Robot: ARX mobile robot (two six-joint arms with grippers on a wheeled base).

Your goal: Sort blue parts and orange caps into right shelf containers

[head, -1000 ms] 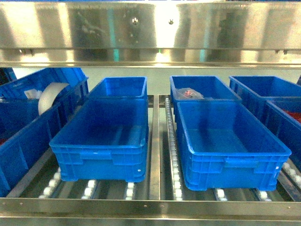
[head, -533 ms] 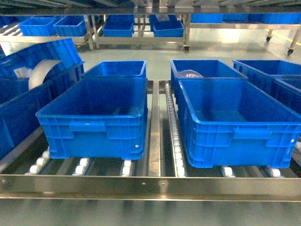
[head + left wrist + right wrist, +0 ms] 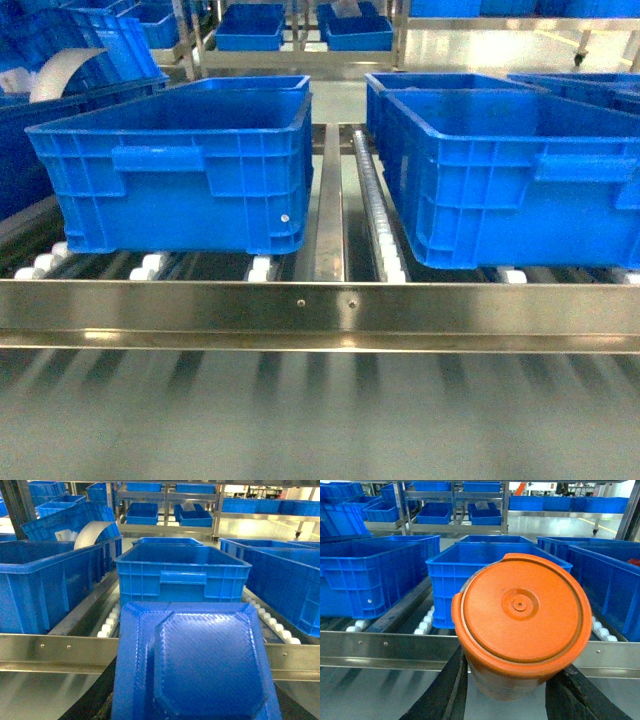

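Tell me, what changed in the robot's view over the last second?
The head camera's view dropped: the two front crates, left crate and right crate, went from seen from above to side-on, and the overhead steel shelf left the frame. The crates kept their places on the rollers.

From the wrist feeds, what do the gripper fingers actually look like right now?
Little shows. In the right wrist view, two dark, nearly black fingers curve up from the bottom edge. In the left wrist view a dark finger shows on each side of the blue part. No cables or markings visible; neither arm appears in the head view.

Head view lower, bins now side-on.
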